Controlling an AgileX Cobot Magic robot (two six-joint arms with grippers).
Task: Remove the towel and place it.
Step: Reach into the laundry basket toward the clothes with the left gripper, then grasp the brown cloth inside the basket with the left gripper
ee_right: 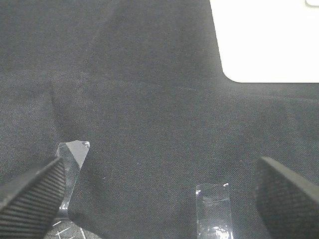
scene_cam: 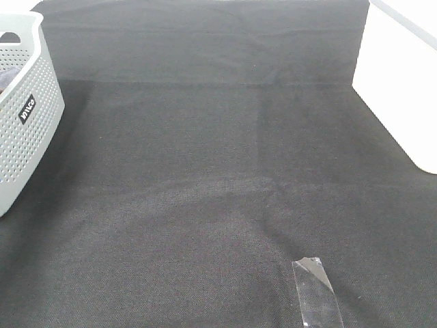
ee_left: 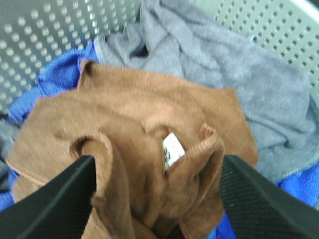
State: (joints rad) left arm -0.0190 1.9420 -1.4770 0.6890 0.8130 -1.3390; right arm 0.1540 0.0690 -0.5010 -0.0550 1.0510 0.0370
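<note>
The reddish-brown towel [ee_left: 134, 129] lies crumpled in the grey perforated basket [ee_left: 40, 35], with its small white tag [ee_left: 173, 149] facing up. My left gripper [ee_left: 157, 199] is open just above the towel, one black finger on each side of a raised fold, and it holds nothing. My right gripper [ee_right: 159, 199] is open and empty above the black table cloth [ee_right: 149, 99]. Neither gripper shows in the exterior high view. There the basket [scene_cam: 27, 130] stands at the left edge and the towel is hidden inside it.
A grey towel [ee_left: 239, 64] and a blue towel [ee_left: 60, 74] lie under and around the brown one. Strips of clear tape [scene_cam: 316, 290] stick to the black cloth [scene_cam: 205, 171] near the front. Bare white tabletop [scene_cam: 403, 89] shows at the right.
</note>
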